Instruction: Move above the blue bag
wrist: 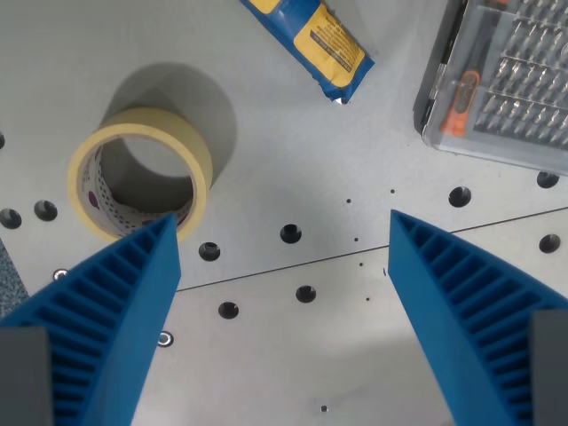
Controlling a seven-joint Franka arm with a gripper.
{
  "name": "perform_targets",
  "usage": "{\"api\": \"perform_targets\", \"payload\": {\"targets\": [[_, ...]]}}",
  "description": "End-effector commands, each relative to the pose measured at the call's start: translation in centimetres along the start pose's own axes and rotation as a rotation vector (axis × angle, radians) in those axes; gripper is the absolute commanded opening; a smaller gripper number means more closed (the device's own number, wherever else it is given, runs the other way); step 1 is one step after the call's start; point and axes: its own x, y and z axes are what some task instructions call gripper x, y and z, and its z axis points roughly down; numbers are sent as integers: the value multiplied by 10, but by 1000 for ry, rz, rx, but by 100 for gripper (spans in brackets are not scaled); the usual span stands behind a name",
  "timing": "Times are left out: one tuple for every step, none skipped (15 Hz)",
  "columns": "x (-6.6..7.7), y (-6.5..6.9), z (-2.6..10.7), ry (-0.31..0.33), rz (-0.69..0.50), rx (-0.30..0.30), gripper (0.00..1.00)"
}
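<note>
Wrist view: we see our gripper [281, 232] nearest, its blue fingers [115, 302] spread wide over the grey table [293, 355], holding nothing. Beyond sits a tape roll [140, 182], then the blue bag [309, 43] at the far edge, beside a clear bit case [506, 80].

On the counter [293, 160], the tape roll [140, 185] lies left, the bag [311, 40] top centre, the bit case [506, 80] top right.

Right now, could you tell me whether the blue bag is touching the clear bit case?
Apart. The wrist view shows bare grey table between the blue bag and the clear bit case.
</note>
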Motion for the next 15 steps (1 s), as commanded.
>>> {"api": "perform_targets", "payload": {"targets": [[0, 0, -2, 3, 0, 1, 100], [0, 0, -2, 3, 1, 1, 100], [0, 0, -2, 3, 0, 1, 100], [0, 0, -2, 3, -2, 0, 100], [0, 0, -1, 3, -6, 0, 100], [0, 0, -1, 2, -12, 0, 100], [0, 0, -1, 3, -19, 0, 100], [1, 0, 0, 3, -28, 0, 100], [1, 0, 1, 3, -41, 0, 100], [1, 0, 2, 4, -55, 0, 100], [2, 0, 3, 5, -70, 1, 100], [3, 0, 5, 7, -83, 1, 100], [4, 0, 7, 10, -101, 1, 100], [5, 0, 9, 12, -121, 1, 100], [7, 0, 11, 12, -140, 0, 100]]}}
